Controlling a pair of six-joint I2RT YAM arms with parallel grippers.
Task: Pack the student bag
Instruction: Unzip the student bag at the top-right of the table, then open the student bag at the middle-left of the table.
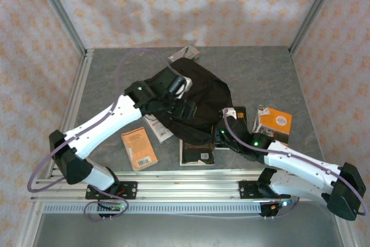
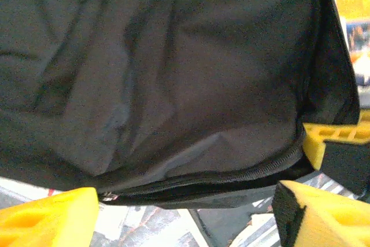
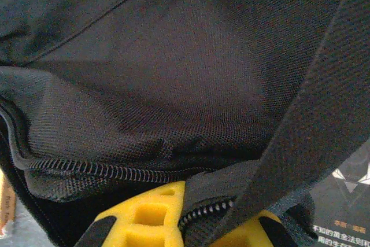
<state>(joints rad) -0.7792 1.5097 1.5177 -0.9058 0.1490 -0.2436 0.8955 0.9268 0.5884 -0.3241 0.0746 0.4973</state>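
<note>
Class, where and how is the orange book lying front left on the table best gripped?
Across its long edges, from straight above, probably: the orange book lies flat, apart from the student bag, with bare table beside both long edges.

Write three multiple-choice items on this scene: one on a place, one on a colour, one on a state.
1. Where does the flat orange paperback book lie? A on the grey table, left of the large black fabric backpack; B inside the backpack; C atop an arm.
2. What colour are the left end effector's fingers? A blue; B yellow; C red.
3. The right end effector is: A open over the table; B holding a book; C shut on the backpack's zip edge.
Key: 1 A, on bare tabletop; 2 B, both show yellow; 3 C, zip fabric sits pinched between its fingers.
</note>
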